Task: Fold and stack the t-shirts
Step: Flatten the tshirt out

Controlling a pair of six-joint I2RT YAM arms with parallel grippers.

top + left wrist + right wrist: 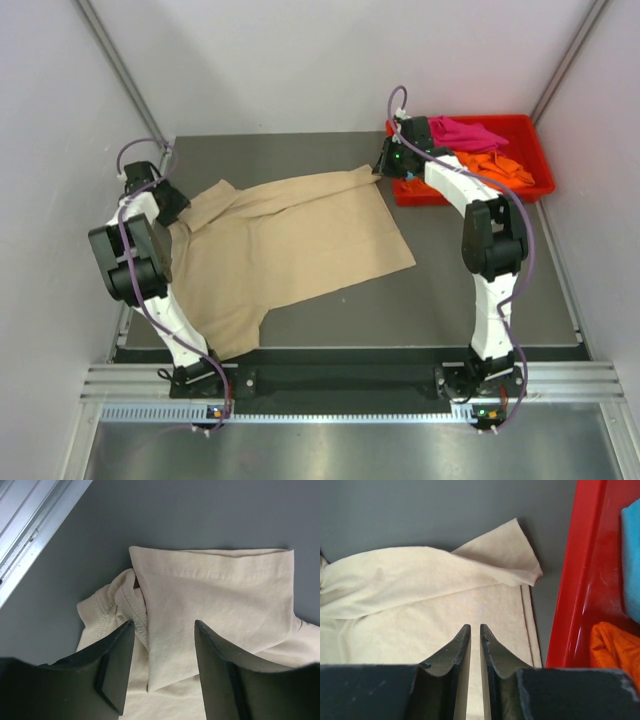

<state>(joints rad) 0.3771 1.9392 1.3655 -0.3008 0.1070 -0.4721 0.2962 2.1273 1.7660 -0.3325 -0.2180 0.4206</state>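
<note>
A beige t-shirt (290,245) lies spread across the dark table. My left gripper (172,203) hovers over its left end. The left wrist view shows my left gripper (163,623) open above a folded sleeve (215,590) and the bunched collar, with nothing between its fingers. My right gripper (385,165) is at the shirt's far right corner. In the right wrist view my right gripper (475,627) stands just over the hem (420,610), jaws a narrow slit apart and holding nothing. Magenta (465,132), orange (495,165) and teal (631,555) t-shirts lie in the tray.
A red plastic tray (540,150) stands at the back right, its wall (575,580) close beside my right gripper. White walls close the table on three sides. An aluminium rail (30,535) runs along the left edge.
</note>
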